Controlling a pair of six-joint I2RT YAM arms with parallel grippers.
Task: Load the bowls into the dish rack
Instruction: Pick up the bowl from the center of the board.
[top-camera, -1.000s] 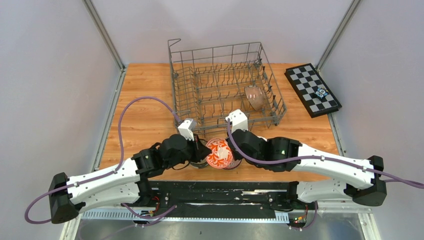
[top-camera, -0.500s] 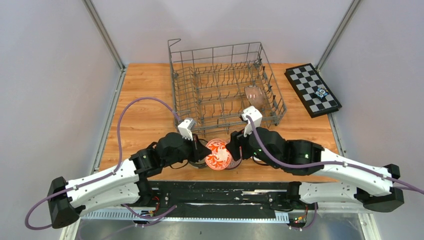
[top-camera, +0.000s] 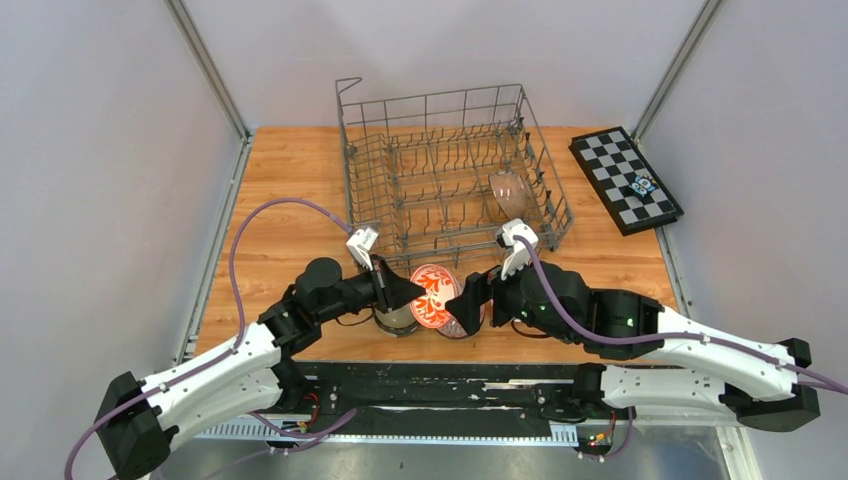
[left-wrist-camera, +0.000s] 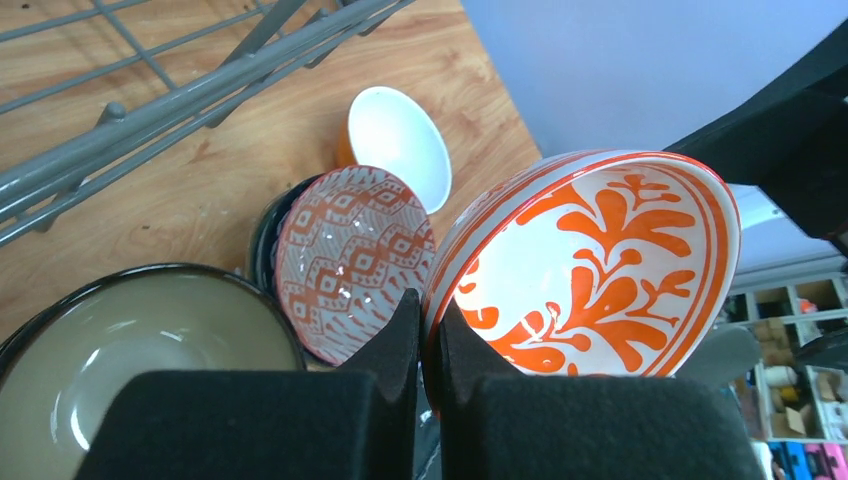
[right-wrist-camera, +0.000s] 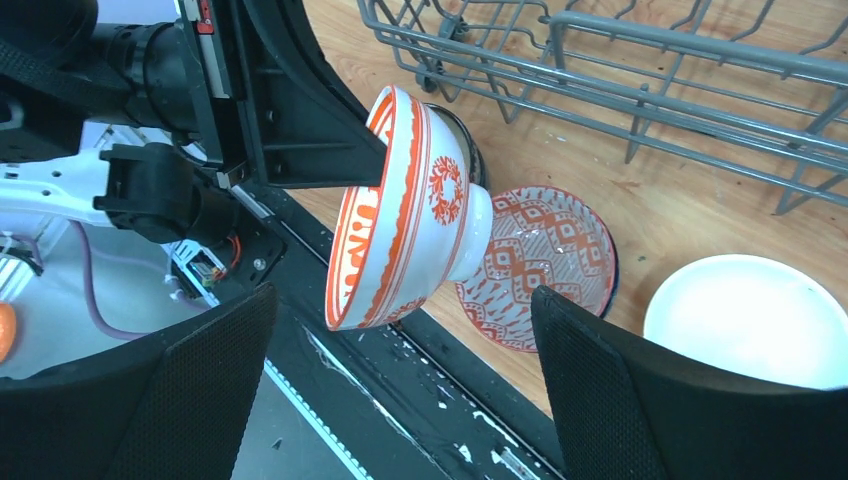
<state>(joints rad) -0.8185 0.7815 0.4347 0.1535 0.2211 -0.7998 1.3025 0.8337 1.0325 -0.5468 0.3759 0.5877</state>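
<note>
Your left hand (left-wrist-camera: 420, 330) is pinched tight on the rim of the orange-and-white bowl (left-wrist-camera: 600, 270), holding it on edge above the surface (top-camera: 290, 200), with the dish rack (top-camera: 430, 180) at 12 o'clock from it. Your right hand (right-wrist-camera: 402, 310), at the bowl's 3 o'clock, is spread wide and holds nothing. Below lie the lattice-patterned bowl (left-wrist-camera: 350, 260), the beige bowl (left-wrist-camera: 130, 350) and the orange bowl (left-wrist-camera: 400, 140).

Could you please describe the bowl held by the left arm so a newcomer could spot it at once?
Start at the grey wire dish rack; a cluster of bowls sits before its near wall. The held bowl is tipped on edge, rim pinched in the left pincer. Unlike the diamond-patterned bowl beside it, it bears bold orange leafy scrolls on white.
</note>
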